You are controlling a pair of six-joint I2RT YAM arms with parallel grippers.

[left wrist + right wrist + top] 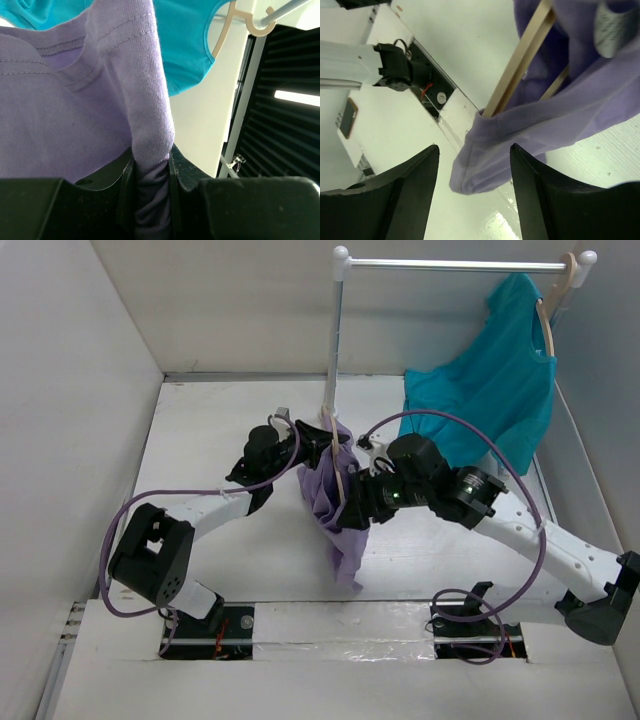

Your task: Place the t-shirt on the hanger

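Left end effector [151,167] pinching t-shirt [60,125], right end effector [475,162] spread wide

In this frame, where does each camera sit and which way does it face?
Top external: above, behind the robot, looking down at the table; left arm and right arm show.
Left wrist: looks up past the left gripper, clamped on the t-shirt, toward the teal shirt.
Right wrist: looks toward the table's near edge; open right gripper, hanger.
Shared: all three show the t-shirt.

teal t-shirt [495,380]: hangs from rail [450,263] | far hanger [566,278]: seemingly wooden
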